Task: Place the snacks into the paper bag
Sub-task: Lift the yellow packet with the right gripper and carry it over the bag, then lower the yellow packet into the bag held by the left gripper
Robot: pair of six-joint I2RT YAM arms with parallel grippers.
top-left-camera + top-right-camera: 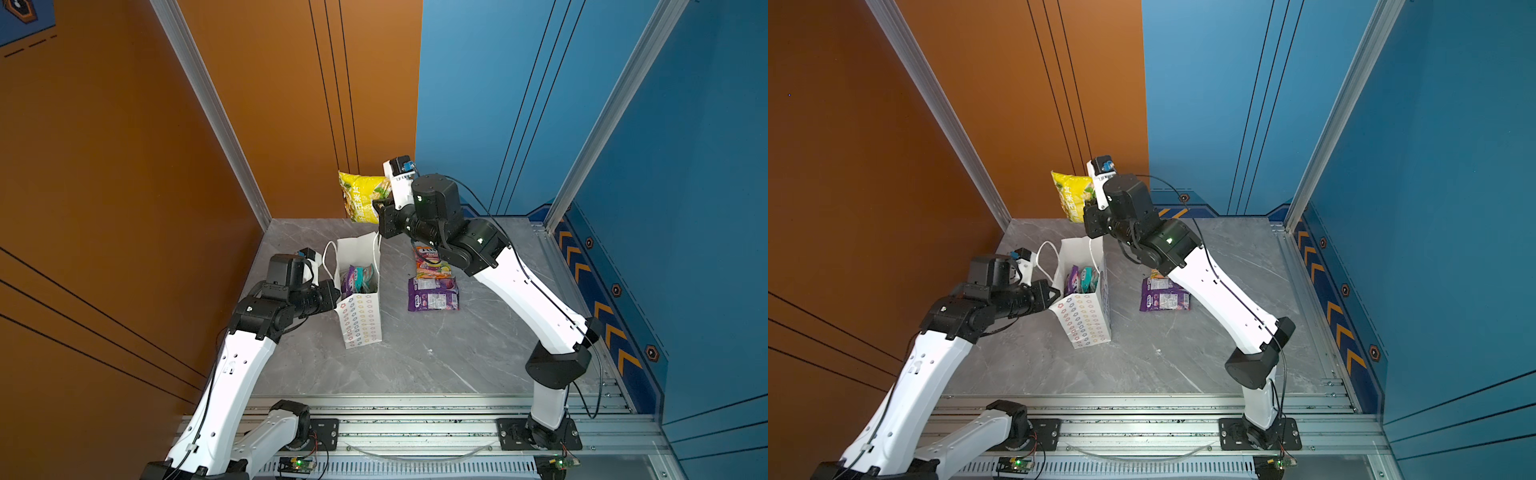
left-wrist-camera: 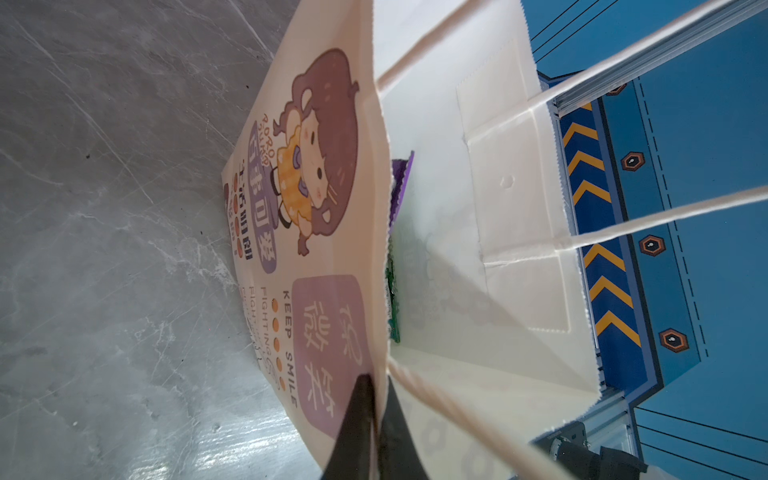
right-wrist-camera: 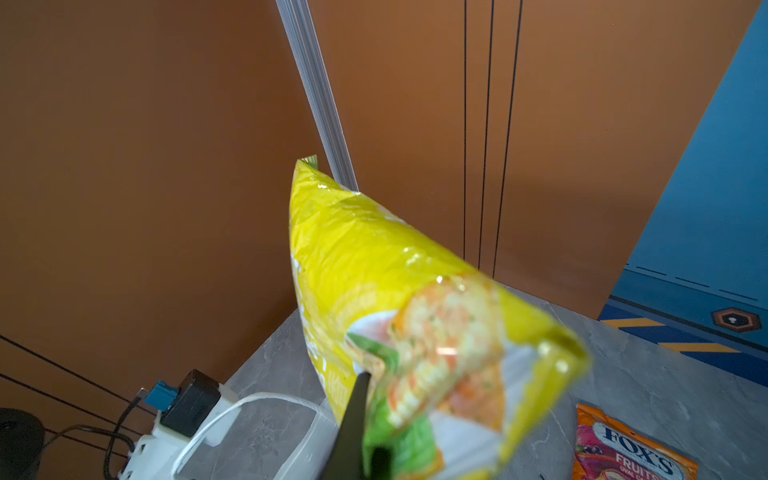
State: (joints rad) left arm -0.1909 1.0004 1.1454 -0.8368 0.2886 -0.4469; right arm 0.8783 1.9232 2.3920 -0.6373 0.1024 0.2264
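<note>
Right fingers [image 3: 365, 419] pinch one yellow packet [image 1: 362, 196]; left fingers [image 2: 376, 419] pinch the paper bag [image 1: 360, 320]; two packets [image 1: 433, 294] on table

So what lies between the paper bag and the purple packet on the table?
Nothing: in both top views a bare stretch of grey table separates the bag from the purple packet, which lies flat to its right.
</note>
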